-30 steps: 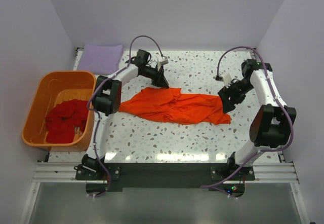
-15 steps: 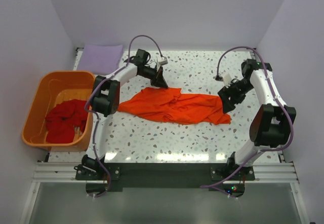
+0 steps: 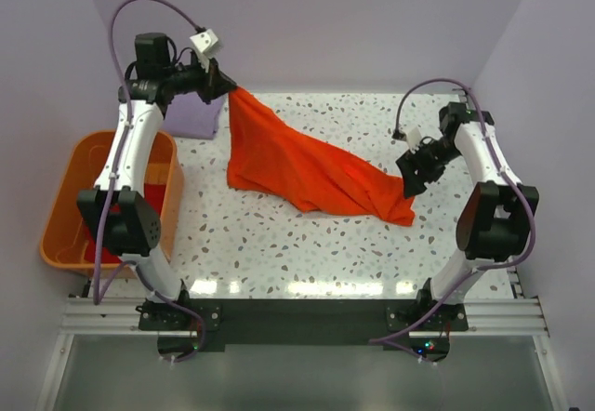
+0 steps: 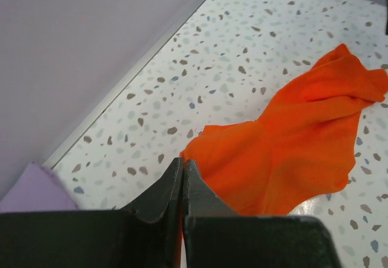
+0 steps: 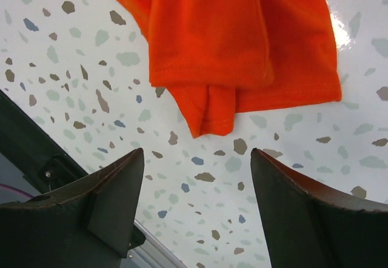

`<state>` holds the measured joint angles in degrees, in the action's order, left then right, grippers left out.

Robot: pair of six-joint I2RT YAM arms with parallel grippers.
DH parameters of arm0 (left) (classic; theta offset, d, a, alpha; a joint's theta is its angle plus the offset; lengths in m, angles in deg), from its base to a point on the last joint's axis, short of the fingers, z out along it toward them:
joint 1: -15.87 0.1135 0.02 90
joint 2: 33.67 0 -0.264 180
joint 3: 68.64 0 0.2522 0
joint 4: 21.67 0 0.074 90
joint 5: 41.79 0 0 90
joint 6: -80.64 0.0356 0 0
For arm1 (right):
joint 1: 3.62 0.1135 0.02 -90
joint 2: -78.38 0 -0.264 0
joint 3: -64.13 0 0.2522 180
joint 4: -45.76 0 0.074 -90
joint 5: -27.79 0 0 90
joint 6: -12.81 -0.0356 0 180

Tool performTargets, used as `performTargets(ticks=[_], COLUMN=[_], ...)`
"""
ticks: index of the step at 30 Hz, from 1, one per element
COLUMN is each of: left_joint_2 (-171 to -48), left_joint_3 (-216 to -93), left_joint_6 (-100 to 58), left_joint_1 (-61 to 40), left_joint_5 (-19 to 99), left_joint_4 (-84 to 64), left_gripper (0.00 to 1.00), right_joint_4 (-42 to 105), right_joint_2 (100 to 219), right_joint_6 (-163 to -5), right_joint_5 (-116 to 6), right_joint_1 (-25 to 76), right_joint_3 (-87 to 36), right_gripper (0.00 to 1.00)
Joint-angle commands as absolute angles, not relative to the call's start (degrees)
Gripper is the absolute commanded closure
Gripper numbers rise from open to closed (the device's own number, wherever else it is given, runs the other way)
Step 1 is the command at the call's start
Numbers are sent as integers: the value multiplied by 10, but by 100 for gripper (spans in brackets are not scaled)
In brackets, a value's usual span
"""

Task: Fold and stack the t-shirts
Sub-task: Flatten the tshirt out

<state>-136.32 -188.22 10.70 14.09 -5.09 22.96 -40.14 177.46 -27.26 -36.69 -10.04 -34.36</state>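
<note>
Orange t-shirt (image 3: 297, 165) hangs from left gripper (image 3: 226, 88), clamped on its corner near the table's far-left corner; its other end lies flat just beside right gripper (image 3: 409, 177), jaws apart, by the right edge.

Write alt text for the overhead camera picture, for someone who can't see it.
The left tool, shut on a corner of the orange t-shirt, holds it up at far left, the cloth slanting down to the right. The right tool hangs open by the shirt's other end. A folded lavender t-shirt and an orange tub sit at left.
</note>
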Motion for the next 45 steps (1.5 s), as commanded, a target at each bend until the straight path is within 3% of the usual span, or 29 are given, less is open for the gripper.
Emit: performTargets(ticks=[1,8,15,19,23,26,30,45], left_joint_2=[-1370,-1384,-1396,-1398,-1397,-1395,-1395,-1397], left_joint_3=[-1830,-1799,-1798,-1803,-1804,-1804,-1804,-1800], left_joint_6=[95,59,53,62,63,66,68,73], left_joint_1=[133,135,132,127,124,123,123,122], left_joint_5=[70,63,60,58,60,62,64,66], left_joint_4=[215,172,169,180,183,185,186,190], left_gripper=[100,100,100,100,100,100,100,100], right_joint_4=[-363,-308,-284,-282,-290,-307,-306,-357], right_joint_2=[1795,1827,1901,1943,1985,2019,2041,2051], right_joint_6=[-278,-281,-397,-440,-480,-499,-509,-485], right_joint_5=[-349,-386,-388,-388,-381,-370,-376,-309], right_joint_1=[-83,-47,-48,-49,-54,-58,-59,-59], right_joint_3=[-380,-376,-409,-434,-472,-495,-505,-507], right_gripper=[27,33,51,57,57,48,47,60])
